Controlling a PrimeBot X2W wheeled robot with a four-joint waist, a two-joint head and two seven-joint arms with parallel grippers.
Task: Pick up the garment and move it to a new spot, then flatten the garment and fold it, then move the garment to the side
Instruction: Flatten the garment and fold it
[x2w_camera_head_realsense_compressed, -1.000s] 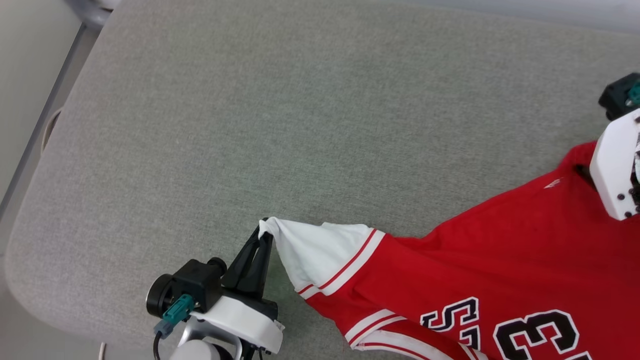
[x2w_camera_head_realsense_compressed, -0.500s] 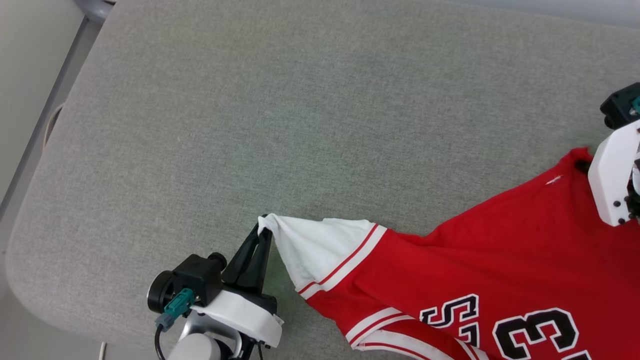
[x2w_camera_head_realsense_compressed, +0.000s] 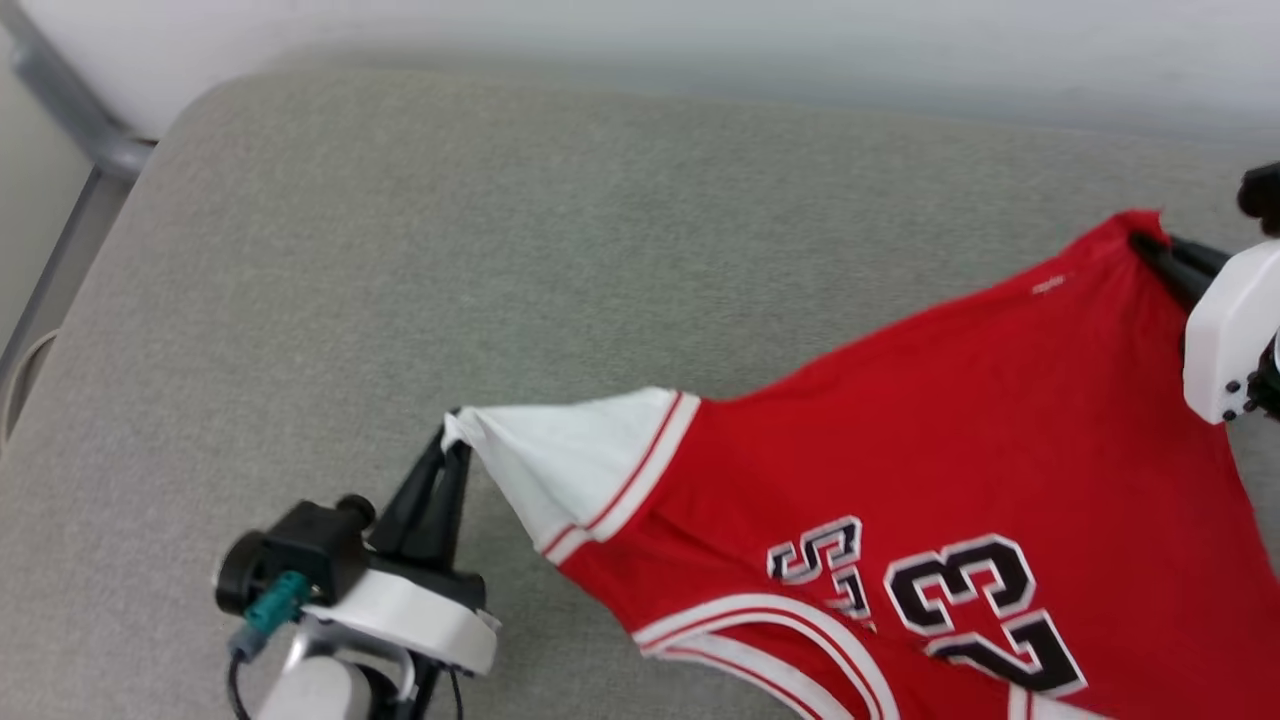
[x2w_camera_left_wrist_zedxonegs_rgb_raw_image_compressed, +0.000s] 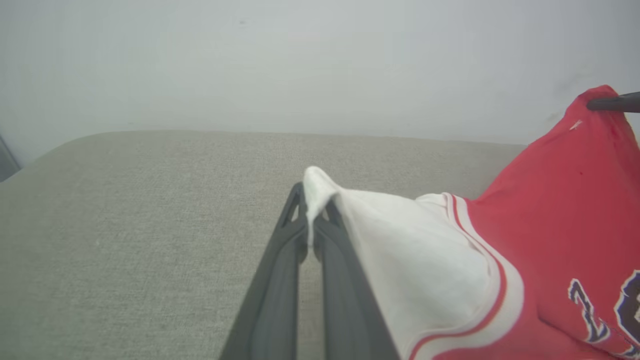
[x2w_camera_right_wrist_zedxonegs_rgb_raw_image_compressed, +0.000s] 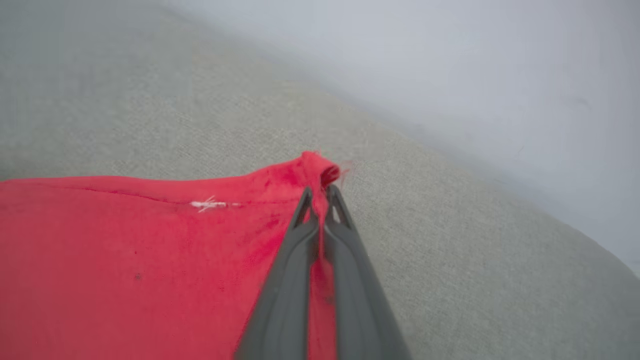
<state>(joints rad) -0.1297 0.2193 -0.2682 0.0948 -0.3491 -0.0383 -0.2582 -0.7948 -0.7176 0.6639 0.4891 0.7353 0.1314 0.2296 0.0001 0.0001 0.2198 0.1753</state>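
The garment (x2w_camera_head_realsense_compressed: 900, 430), a red jersey with a white sleeve and black "23" print, hangs stretched between my two grippers above the grey cushioned surface (x2w_camera_head_realsense_compressed: 500, 250). My left gripper (x2w_camera_head_realsense_compressed: 452, 440) is shut on the tip of the white sleeve (x2w_camera_left_wrist_zedxonegs_rgb_raw_image_compressed: 400, 250), as the left wrist view shows with cloth pinched between the fingertips (x2w_camera_left_wrist_zedxonegs_rgb_raw_image_compressed: 312, 200). At the right edge, my right gripper (x2w_camera_head_realsense_compressed: 1150, 245) is shut on a red corner of the garment (x2w_camera_right_wrist_zedxonegs_rgb_raw_image_compressed: 150, 250), the cloth bunched at its tip (x2w_camera_right_wrist_zedxonegs_rgb_raw_image_compressed: 320, 192). The print faces up.
A pale wall (x2w_camera_head_realsense_compressed: 700, 40) runs behind the cushioned surface. A grey metal frame (x2w_camera_head_realsense_compressed: 70, 130) stands at the far left beside the surface's rounded edge. Bare fabric lies left of and beyond the garment.
The head camera has tilted up, so the wall now shows. The left gripper keeps its hold and the right has shut on the red corner; the garment is lifted further and drawn more taut, with the whole "23" now visible.
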